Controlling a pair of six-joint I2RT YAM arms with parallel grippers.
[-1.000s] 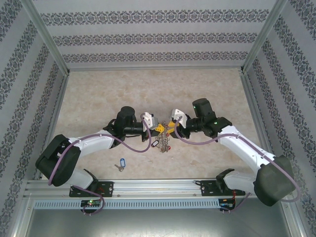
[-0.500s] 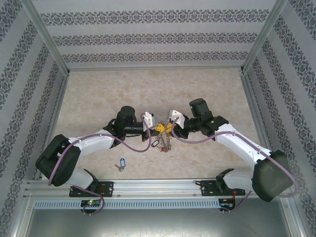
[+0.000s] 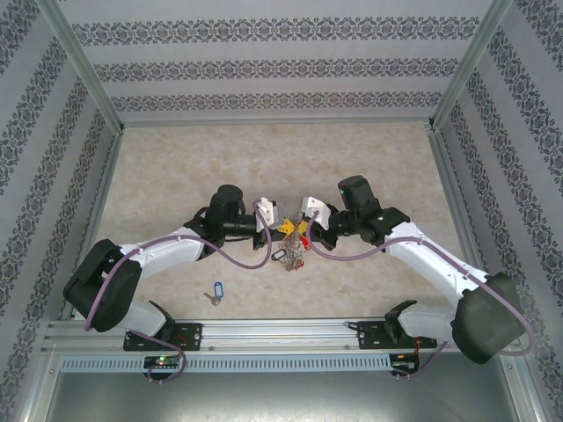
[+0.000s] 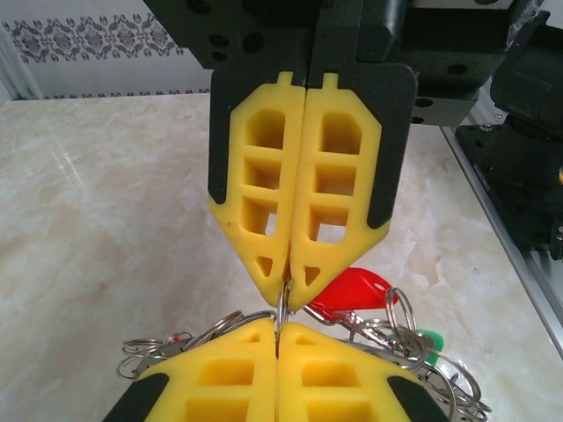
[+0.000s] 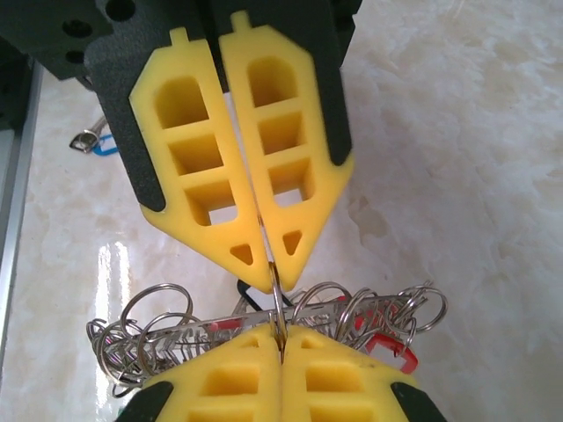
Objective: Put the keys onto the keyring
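Closing over the last second, the right gripper [image 4: 288, 294] now has its yellow fingers pressed together on a thin loop of wire at the top of the keyring [image 3: 292, 257]. The left gripper [image 4: 277, 332] is also pressed shut on that same wire, so the two sets of fingertips meet almost tip to tip above the middle of the table [image 3: 176, 176]. A second ago the right jaws stood partly apart beside the ring. Now both arms pinch it, which I judge steadies the ring for threading or for prising its coil apart.

The bundle of small rings and keys hangs and spreads just below the pinch, towards the near edge.

Counting: two grippers, both clamped; one keyring. One solid red tag [image 4: 352, 288] sits just to the near side of the right fingertips, touching the bundle. Whether its key is already threaded on, I cannot tell. One green tag [image 4: 428, 339] and one black tag [image 3: 277, 255] also sit among the rings. One blue-tagged key [image 3: 215, 292] lies alone on the table, well apart to the near left, so at least that key is not yet on.
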